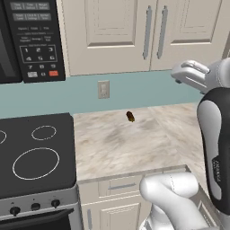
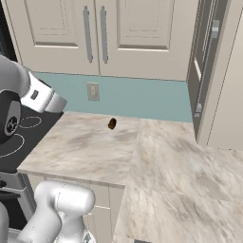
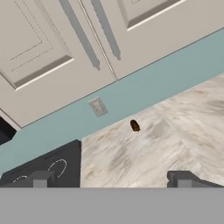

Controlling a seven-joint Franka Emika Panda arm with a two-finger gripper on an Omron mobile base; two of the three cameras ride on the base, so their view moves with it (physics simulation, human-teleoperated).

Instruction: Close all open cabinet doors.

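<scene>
Claw [image 3: 109,178] is spread, empty, above the counter [image 3: 175,131]. Both cabinet doors [image 2: 52,33] at 12 o'clock look shut; only marble counter at 3 o'clock.

Beige cabinet doors [image 1: 112,31], silver handles [image 1: 147,32]; teal backsplash [image 1: 134,92]; veined beige-grey marble counter [image 1: 121,143]; black stove [image 1: 36,152].

Marble counter [image 1: 121,143], teal backsplash [image 1: 143,87]
</scene>
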